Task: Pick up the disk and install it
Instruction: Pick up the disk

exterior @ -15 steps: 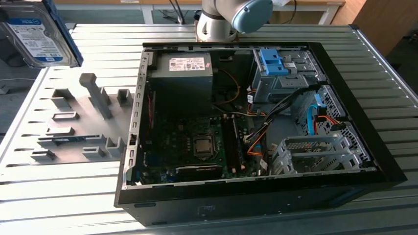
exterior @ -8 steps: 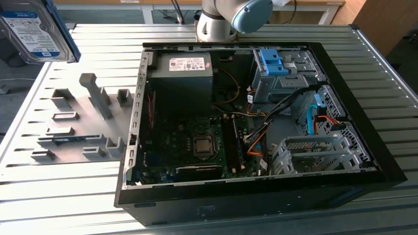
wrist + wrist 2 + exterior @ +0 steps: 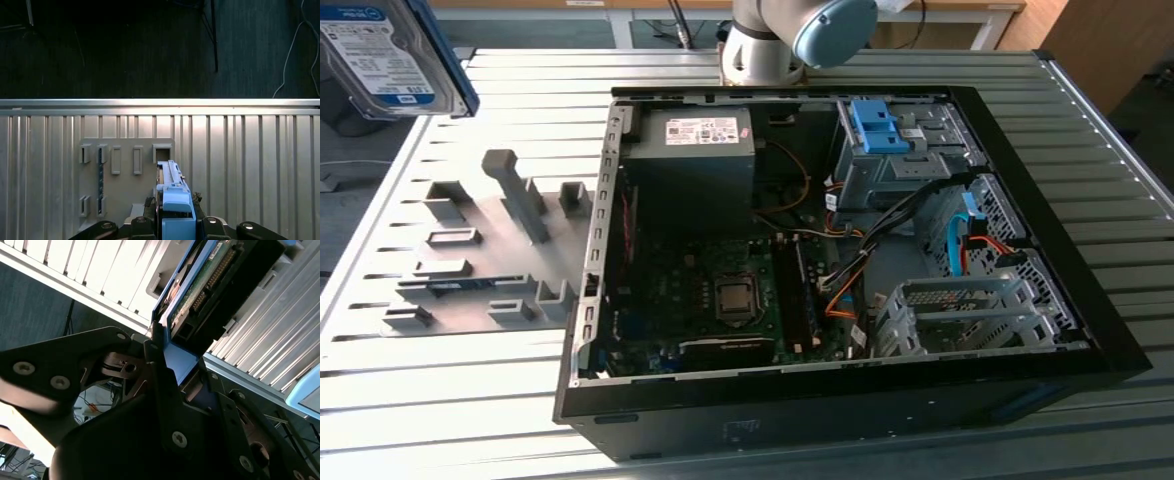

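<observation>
So the disk (image 3: 384, 55) is up in the air at the far left of the exterior view, label side facing the camera. It's well clear of the worktop (image 3: 454, 400) and well apart from the open computer case (image 3: 1107, 350). In the first wrist view the gripper (image 3: 173, 201) has its jaws clamped on the disk's blue rail, one on each side, with the grey slotted fixture (image 3: 127, 192) on the worktop below. The second wrist view shows the drive's green circuit-board side and connector pointing away from the wrist.

The step here looks like the carry. The grip seems to sit at one end of the drive, so most of it hangs out past the jaws. Moving smooth and slow is probably the way to go, since a jerk could twist it in the clamp. The empty metal cage (image 3: 967, 315) in the case looks tight, so the drive would need to stay square.
</observation>
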